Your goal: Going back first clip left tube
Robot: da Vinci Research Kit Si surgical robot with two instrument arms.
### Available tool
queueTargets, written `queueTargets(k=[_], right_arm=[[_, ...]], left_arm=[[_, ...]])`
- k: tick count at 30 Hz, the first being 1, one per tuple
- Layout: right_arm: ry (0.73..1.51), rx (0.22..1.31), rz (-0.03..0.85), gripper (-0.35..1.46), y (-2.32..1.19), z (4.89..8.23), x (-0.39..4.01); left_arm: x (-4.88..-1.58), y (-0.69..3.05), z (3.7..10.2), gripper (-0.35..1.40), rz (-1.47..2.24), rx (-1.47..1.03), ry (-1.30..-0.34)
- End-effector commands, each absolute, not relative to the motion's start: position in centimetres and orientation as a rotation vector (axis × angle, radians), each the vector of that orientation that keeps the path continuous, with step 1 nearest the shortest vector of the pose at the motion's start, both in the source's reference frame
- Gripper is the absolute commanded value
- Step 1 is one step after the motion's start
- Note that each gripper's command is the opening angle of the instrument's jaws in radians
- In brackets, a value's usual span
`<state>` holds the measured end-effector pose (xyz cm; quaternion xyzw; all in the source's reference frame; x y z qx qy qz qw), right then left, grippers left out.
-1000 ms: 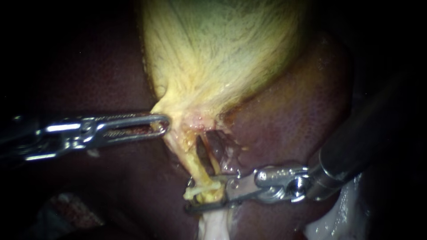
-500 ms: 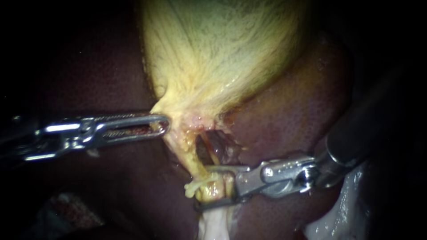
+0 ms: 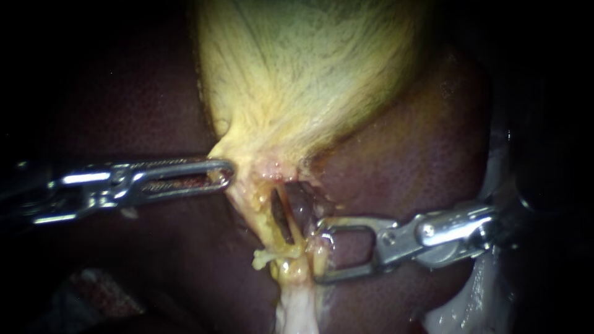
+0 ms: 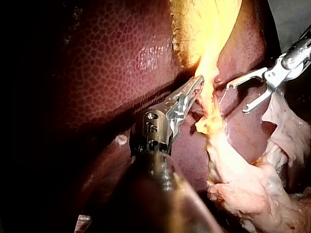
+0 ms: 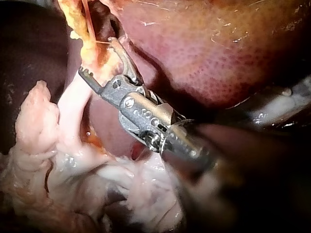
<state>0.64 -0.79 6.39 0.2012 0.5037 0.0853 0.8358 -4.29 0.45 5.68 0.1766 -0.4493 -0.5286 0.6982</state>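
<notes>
My left instrument (image 3: 228,173) comes in from the left, and its jaws are closed on the lower edge of the yellow gallbladder (image 3: 303,80), where it narrows. Below this grip the left tube (image 3: 263,219) runs downward, with a dark slit beside it. Just to the right of the tube, my right instrument (image 3: 320,252) has its jaws wide open and holds nothing; its tips are near the tube. The dark red liver (image 3: 421,167) lies behind.

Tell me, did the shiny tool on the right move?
Yes. The right instrument has pulled back rightward, away from the tube; the left instrument, holding the gallbladder, has not shifted.
</notes>
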Motion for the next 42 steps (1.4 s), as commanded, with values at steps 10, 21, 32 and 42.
queueTargets(k=[10, 21, 32, 42], right_arm=[[1.1, 0.368, 0.151, 0.6, -0.52, 6.04, 0.37], [1.102, 0.363, 0.139, 0.6, -0.53, 6.0, 0.34], [1.103, 0.354, 0.13, 0.6, -0.53, 5.99, 0.34], [1.104, 0.351, 0.123, 0.6, -0.54, 5.99, 0.31]], left_arm=[[-4.35, 0.4, 5.81, -0.35, -1.177, 0.385, -1.003], [-4.66, 0.36, 6.29, -0.35, -1.156, 0.392, -1.01], [-4.93, 0.29, 6.48, -0.35, -1.135, 0.408, -0.999], [-4.93, 0.3, 6.5, -0.35, -1.133, 0.409, -0.999]])
